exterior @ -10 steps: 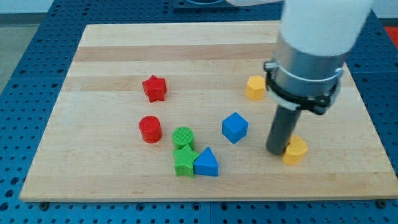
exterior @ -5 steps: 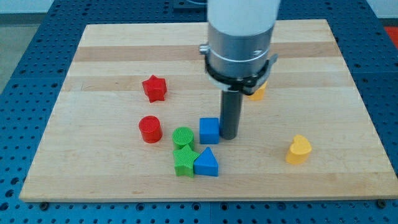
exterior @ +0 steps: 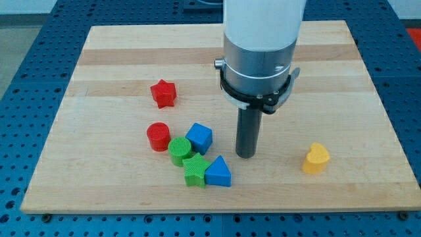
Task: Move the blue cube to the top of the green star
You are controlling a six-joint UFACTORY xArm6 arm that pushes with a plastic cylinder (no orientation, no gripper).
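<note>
Wooden board: blue cube at 9 o'clock of my tip, apart; green star at cube's 6 o'clock; no gripper, bare rod.

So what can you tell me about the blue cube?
The blue cube is a small, plain blue block that looks like plastic. It sits flat on the wooden board, turned so a corner faces the view's bottom. Its lower left side is against the green cylinder, and the green star lies just below it. My tip stands apart, to the view's right of it.
</note>
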